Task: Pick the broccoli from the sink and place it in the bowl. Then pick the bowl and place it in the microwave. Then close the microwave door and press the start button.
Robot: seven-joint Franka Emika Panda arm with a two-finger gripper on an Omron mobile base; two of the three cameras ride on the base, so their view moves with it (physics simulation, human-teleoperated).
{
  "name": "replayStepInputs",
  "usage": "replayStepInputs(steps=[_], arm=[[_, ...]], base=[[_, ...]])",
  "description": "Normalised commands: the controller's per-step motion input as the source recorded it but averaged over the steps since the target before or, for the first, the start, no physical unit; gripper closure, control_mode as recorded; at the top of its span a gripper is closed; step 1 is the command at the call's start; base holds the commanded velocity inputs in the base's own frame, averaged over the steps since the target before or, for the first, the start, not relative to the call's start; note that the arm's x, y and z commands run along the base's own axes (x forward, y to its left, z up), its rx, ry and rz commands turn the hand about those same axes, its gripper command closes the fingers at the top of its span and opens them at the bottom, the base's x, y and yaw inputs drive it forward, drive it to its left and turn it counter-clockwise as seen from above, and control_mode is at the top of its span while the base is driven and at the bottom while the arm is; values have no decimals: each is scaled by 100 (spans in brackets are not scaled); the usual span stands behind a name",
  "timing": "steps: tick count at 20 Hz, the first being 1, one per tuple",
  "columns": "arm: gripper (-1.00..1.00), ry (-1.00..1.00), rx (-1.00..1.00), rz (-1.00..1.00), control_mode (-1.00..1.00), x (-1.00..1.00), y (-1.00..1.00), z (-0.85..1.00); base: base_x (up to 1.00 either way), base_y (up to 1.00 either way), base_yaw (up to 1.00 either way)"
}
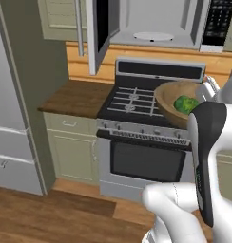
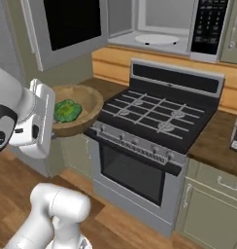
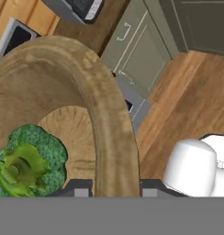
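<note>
Waiting open at twelve o'clock: microwave [image 1: 156, 23], turntable bare. Riding mid-air before the stove [image 1: 146, 118], bowl [image 2: 84, 109]: stiff, thick-walled wood, likely off-balance, rim pinched between gripper [image 3: 111, 192] fingers. Resting loose inside at eight o'clock, broccoli [image 3: 24, 163]: light, prone to rolling.

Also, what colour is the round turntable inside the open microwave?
White. The turntable inside the microwave shows best in the right base view.

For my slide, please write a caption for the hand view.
Gripper clamps the wooden bowl's rim, broccoli inside.
</note>
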Motion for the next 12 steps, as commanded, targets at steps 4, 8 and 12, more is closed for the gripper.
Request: replayStepInputs(steps=[4, 8, 12], arm=[[100, 0, 0, 0, 100, 0, 0, 0], [100, 0, 0, 0, 100, 0, 0, 0], [100, 0, 0, 0, 100, 0, 0, 0]], base=[[99, -32, 19], [78, -45, 23], [60, -26, 26]])
